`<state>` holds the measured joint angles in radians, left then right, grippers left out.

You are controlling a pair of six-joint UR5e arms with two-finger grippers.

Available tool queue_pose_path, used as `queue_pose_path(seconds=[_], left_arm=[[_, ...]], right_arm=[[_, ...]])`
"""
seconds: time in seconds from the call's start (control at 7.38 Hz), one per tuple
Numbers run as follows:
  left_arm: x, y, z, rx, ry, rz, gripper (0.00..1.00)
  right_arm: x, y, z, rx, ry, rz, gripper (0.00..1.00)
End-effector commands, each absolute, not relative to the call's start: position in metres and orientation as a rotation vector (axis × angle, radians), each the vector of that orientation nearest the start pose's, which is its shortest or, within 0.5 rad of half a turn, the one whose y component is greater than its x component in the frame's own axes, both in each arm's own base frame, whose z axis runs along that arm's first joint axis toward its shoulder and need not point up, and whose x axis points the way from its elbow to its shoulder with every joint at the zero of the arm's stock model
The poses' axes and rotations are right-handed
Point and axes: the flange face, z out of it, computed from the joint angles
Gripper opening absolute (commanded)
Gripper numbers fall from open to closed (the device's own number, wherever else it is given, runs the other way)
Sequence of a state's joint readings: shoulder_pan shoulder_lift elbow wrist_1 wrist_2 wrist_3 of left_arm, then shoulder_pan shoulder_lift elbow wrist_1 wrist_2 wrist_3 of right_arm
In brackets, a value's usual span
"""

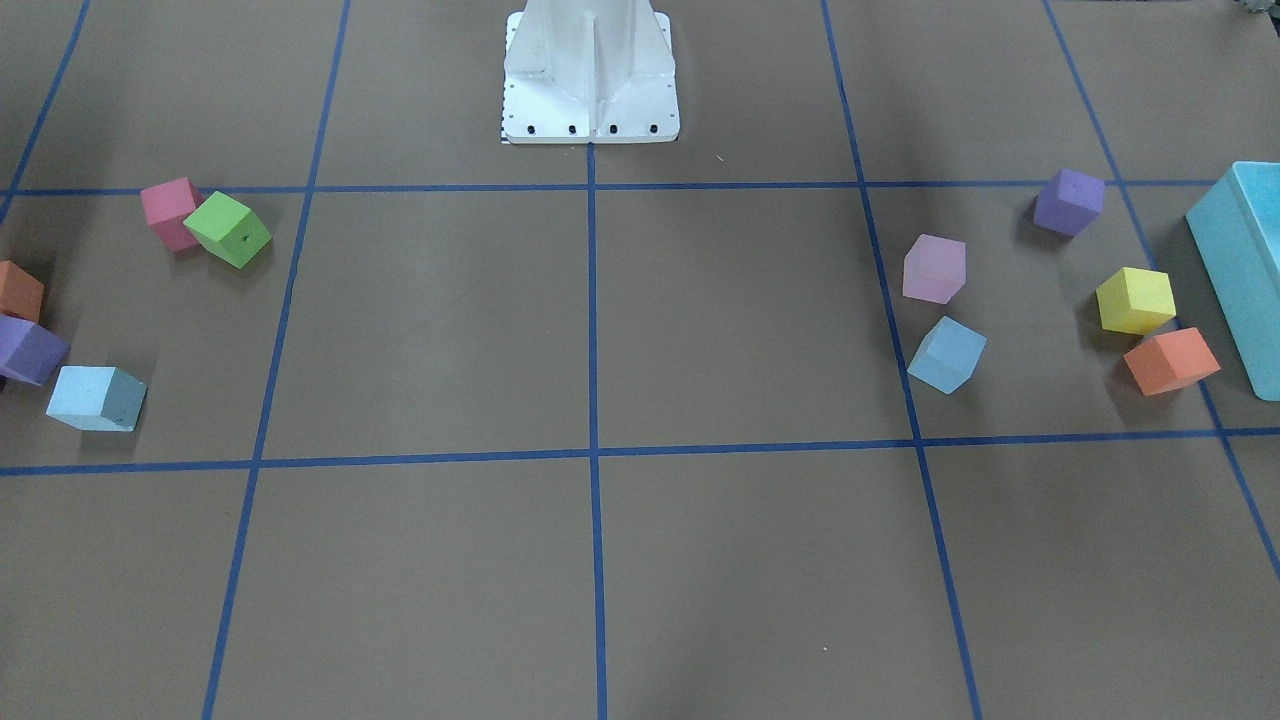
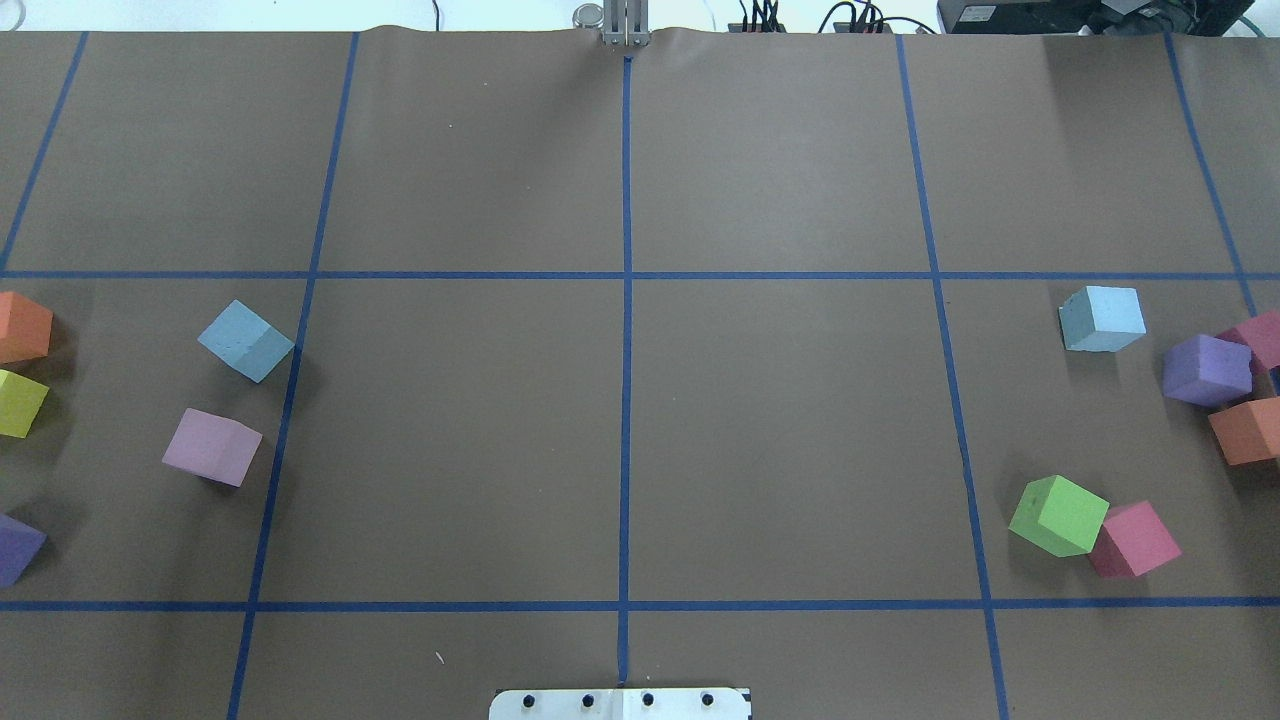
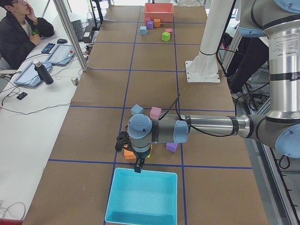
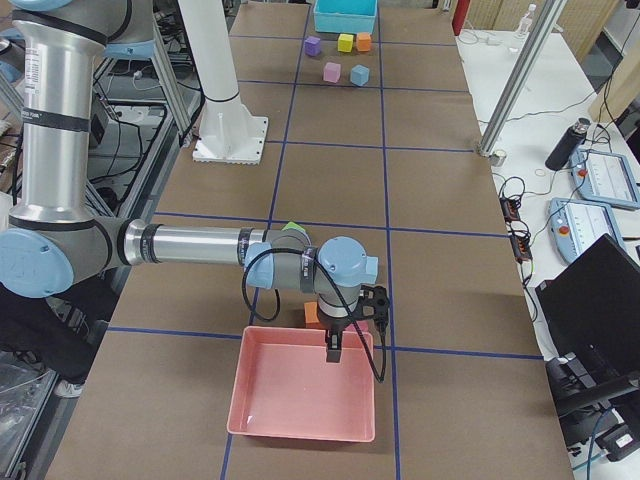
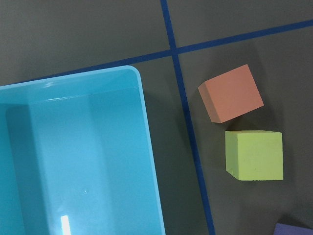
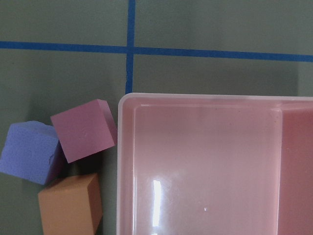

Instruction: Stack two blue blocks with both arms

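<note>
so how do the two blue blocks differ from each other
The blue block on the robot's left sits cornerwise to the tape lines, close beside one; the blue block on its right sits closer to square, clear of them. The left one looks deeper blue, the right one paler. Both are same-sized cubes, unstacked.

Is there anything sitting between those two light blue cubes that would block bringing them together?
Nothing visible does. Between the left blue cube and the right blue cube lie only the brown table and its tape lines. The lilac cube and the green cube sit nearer the robot, off that path.
</note>
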<state>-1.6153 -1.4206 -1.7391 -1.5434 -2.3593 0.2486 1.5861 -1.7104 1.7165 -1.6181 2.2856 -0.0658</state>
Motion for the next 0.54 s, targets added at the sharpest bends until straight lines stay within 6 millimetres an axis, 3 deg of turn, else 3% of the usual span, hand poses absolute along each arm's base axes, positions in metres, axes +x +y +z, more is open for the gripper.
queue_pose_path(seconds=[0.0,0.27,0.41], left_arm=[[-0.082,-0.424,0.645,0.110,0.780,0.191,0.99],[-0.082,-0.425,0.645,0.110,0.781,0.192,0.99],[-0.082,-0.425,0.645,0.111,0.780,0.193,0.99]], right_arm=[[0.074,-0.429,0.660,-0.009,-0.717,-0.034,1.00],[0.074,-0.431,0.654,0.002,-0.720,-0.036,1.00],[0.074,-0.435,0.633,0.049,-0.727,-0.052,1.00]])
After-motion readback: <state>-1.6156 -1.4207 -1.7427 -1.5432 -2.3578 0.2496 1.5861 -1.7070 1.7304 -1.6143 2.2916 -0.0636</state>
